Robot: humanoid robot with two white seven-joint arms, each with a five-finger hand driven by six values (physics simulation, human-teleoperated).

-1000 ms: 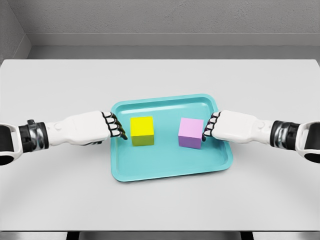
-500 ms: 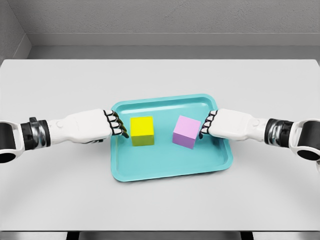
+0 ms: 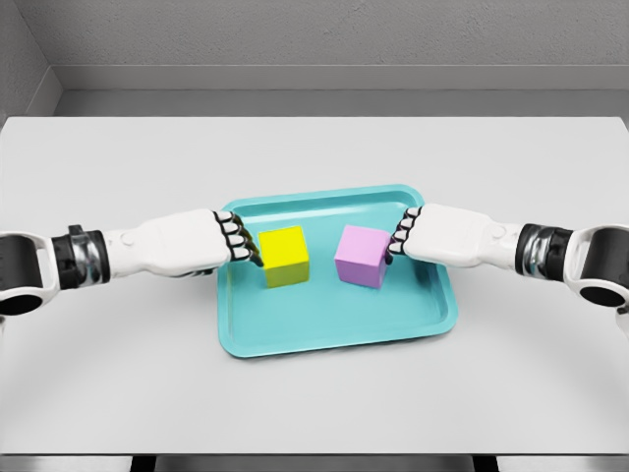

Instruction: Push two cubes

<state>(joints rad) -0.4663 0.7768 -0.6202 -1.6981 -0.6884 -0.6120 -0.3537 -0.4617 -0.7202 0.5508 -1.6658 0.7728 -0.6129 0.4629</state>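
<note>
A yellow cube [image 3: 284, 255] and a pink cube [image 3: 361, 256] stand a short gap apart in the middle of a teal tray [image 3: 334, 320]. My left hand [image 3: 239, 243] comes in from the left, its curled fingers pressed against the yellow cube's left face. From the right, my right hand [image 3: 401, 238] touches the pink cube's right face with curled fingers. Both cubes sit slightly turned on the tray floor. Neither hand grasps anything.
The tray lies on a wide white table [image 3: 118, 374], with a grey wall behind the table's far edge. Nothing else stands on the table.
Both hands have moved inward. The yellow cube slid right and turned a little; the pink cube slid left and rotated. The gap between the cubes has shrunk.
</note>
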